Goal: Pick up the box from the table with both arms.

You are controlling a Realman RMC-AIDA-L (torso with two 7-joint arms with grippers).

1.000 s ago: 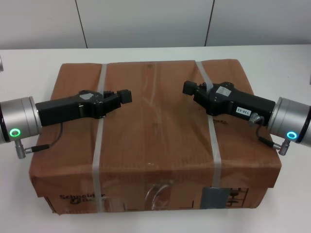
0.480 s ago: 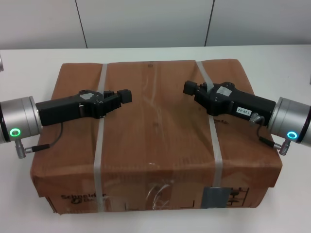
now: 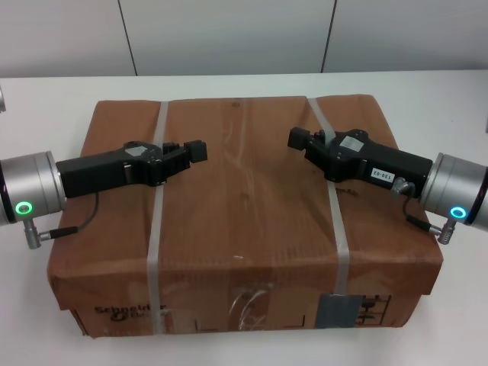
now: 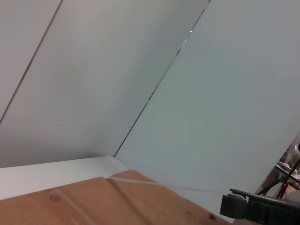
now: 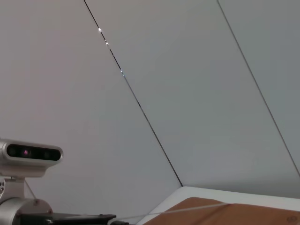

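Note:
The box (image 3: 244, 206), a large flat brown carton with two white straps (image 3: 155, 236) and a grey label (image 3: 336, 310) on its near side, lies on the white table (image 3: 46, 99). My left gripper (image 3: 197, 151) reaches in from the left, over the box top near the left strap. My right gripper (image 3: 297, 139) reaches in from the right, over the top near the right strap. The two tips point towards each other with a gap between them. The box top also shows in the left wrist view (image 4: 117, 201) and the right wrist view (image 5: 225, 213).
A grey panelled wall (image 3: 229, 34) stands behind the table. Bare white tabletop runs along the box's left, right and far sides. The left wrist view shows the right arm's gripper (image 4: 262, 208) farther off; the right wrist view shows the left arm's wrist camera (image 5: 28, 154).

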